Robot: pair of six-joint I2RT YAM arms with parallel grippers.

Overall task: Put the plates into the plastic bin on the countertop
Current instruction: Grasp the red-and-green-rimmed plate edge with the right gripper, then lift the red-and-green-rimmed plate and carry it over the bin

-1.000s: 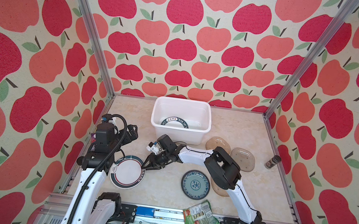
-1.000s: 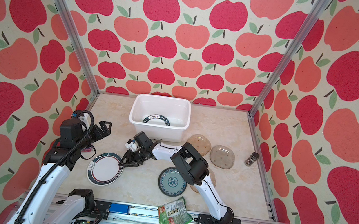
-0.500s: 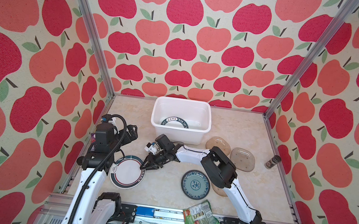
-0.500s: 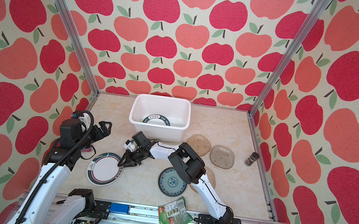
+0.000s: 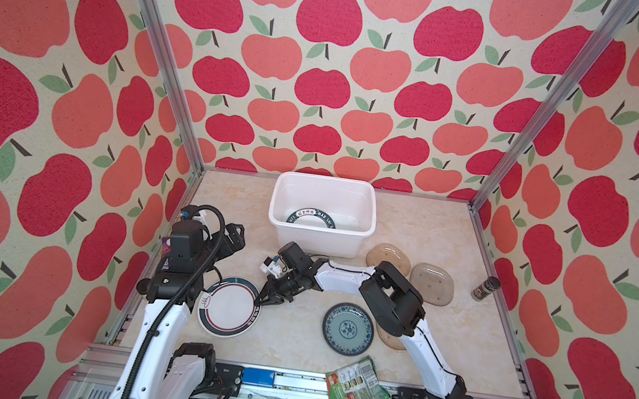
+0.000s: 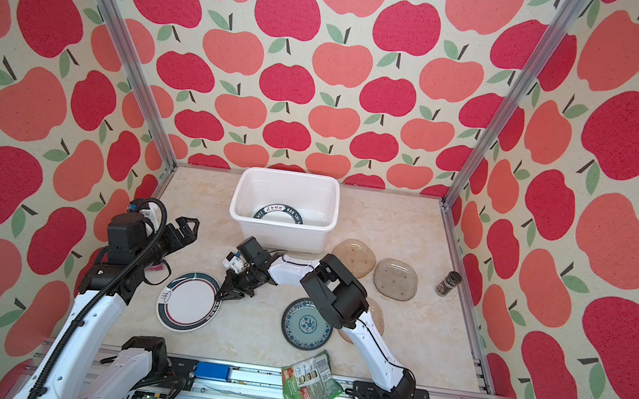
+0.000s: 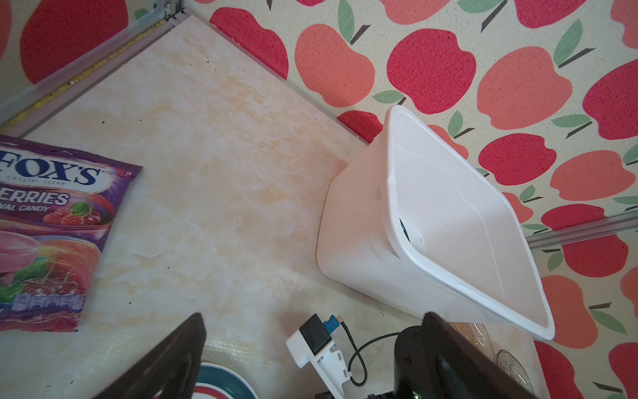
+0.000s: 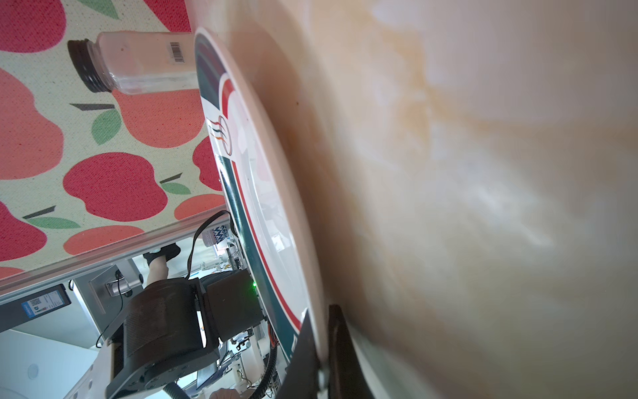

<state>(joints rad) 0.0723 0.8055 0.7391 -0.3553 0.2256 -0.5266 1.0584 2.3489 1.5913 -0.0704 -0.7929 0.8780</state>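
Since the earlier frames the right gripper (image 5: 260, 302) is being shown brought slightly down and rightward at the white plate (image 5: 229, 307), its jaws being drawn from part-open to fully pinched on the plate's right-hand rim.

Item, white plate: is being kept flat on the countertop (image 5: 289, 356) at front left, well apart from the bin (image 5: 318, 246) at the back middle.

Item, left gripper (image 5: 239, 238): is being held behind the plate, toward the left wall, jaws spread wide, nothing being carried.

Handling note: only a thin edge is being gripped, so the plate is probably best being raised slowly, rim first, the far edge being allowed to trail until clear. It is then best being carried above the bin's lip and lowered onto the dark-rimmed plate (image 5: 312, 217) already inside before being released. Glazed ceramic is likely being held with little friction, so a quick swing is being judged risky.

Obscured: depth of the bite is being blurred in the right wrist view. The third glass plate (image 5: 391, 341) is being largely covered by the right arm. The dark-rimmed plate is being cut off by the bin's near wall, and whether others are lying beneath cannot be told. The candy bag (image 7: 51, 224) is being mostly masked by the left arm in both top views.
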